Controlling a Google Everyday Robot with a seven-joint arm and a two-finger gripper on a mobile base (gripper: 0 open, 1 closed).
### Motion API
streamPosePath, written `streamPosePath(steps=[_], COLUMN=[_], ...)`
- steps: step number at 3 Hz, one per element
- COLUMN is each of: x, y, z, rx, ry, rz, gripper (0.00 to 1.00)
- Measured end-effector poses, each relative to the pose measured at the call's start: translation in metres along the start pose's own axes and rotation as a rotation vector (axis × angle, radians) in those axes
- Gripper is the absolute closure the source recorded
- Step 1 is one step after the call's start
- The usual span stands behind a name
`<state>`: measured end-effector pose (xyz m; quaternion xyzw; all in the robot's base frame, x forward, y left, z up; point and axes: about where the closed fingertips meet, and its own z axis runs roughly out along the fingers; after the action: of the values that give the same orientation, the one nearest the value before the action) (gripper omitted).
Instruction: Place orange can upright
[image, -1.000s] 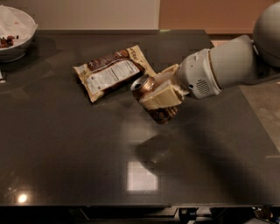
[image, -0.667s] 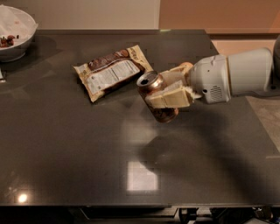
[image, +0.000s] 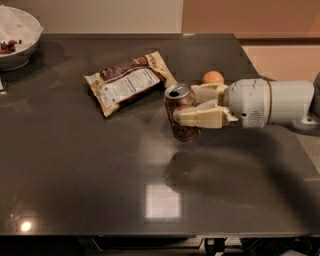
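A: Jaws are clamped on the can (image: 185, 132), one finger (image: 200, 118) across its front, the other behind. The gripper (image: 186, 107) is seen over the middle of the table (image: 100, 165), a little right of centre.

B: Can's position?

A: It is held in the gripper, near upright, silver top uppermost and tipped slightly to the left. The bag (image: 127, 82) lies just beside it and the orange (image: 213, 77) just behind the fingers. The base is held clear of the table; a dark patch is seen on the surface directly beneath.

B: Why is it gripped at the side?

A: Judged: with a side grasp the base is left free to be set down flat, and the rim is left clear. The mid-body is taken, so swinging is limited.

B: Arm pose?

A: The forearm (image: 265, 102) is laid nearly level and extended from the right edge, low over the table. The wrist is in line with it, fingers pointed left.

B: What is left?

A: Judged only: the tilt is to be taken out, the base seated and the grip let go. The bowl (image: 20, 55) is well apart, at the far-left corner.
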<state>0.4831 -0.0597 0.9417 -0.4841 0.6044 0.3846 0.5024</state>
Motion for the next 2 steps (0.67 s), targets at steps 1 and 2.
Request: streamPosePath(steps=[1,2], x=[0.0131,0.0218], y=[-0.0026,-0.0034], z=[0.0025,0.0079], rx=[-0.036,-0.079], ry=[-0.058,-0.108], rz=[0.02,0.01], gripper=[1.0,1.0])
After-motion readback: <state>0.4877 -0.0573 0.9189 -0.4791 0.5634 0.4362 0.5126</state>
